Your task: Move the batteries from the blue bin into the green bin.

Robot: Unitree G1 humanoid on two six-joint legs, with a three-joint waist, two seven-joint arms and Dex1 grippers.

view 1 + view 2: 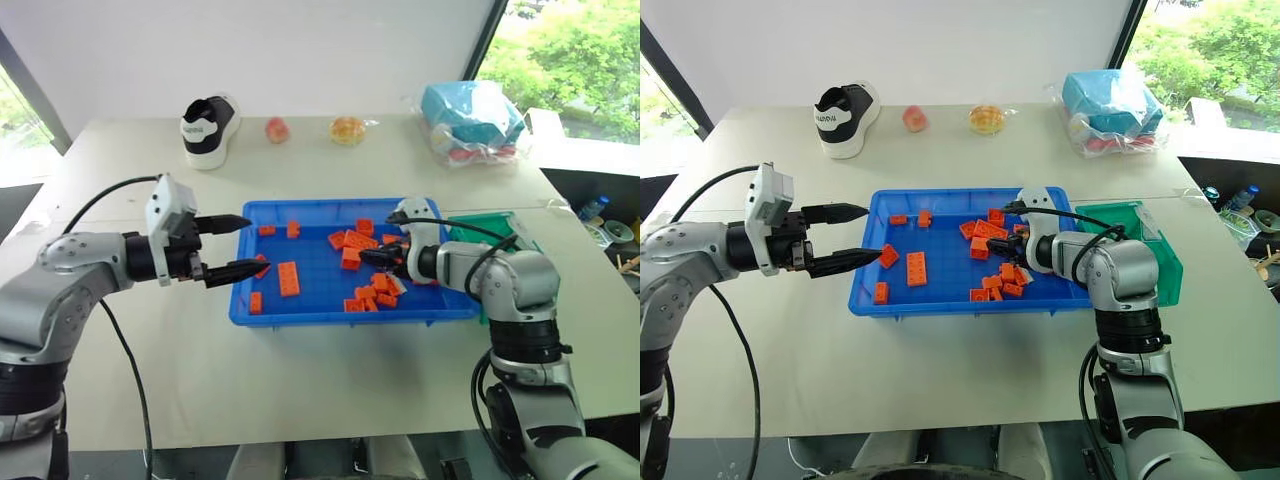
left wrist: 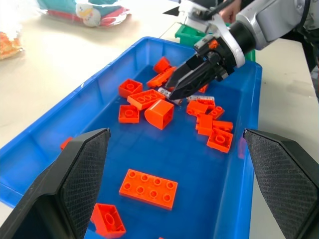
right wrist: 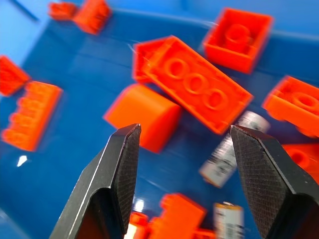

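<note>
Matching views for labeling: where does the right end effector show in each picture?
Left eye view: right end effector over the blue bin's right half, above orange bricks.
Right eye view: same place.
Left wrist view: upper middle, pointing into the bricks.
Right wrist view: its own fingers at the bottom, apart.
Shared landmark: the blue bin.

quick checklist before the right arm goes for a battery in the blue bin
1. Right gripper fingers apart, nothing between them: ok.
2. Battery in sight ahead of the fingers, lying on the blue bin floor: ok.
3. Battery free to grasp: ok, though a long orange brick lies beside its far end and other bricks crowd it.
4. Second battery nearby, partly seen: cannot tell if reachable.
5. Left gripper open at the bin's other end, apart from the right arm: ok.
6. Green bin unobstructed beside the blue bin: ok.
</note>
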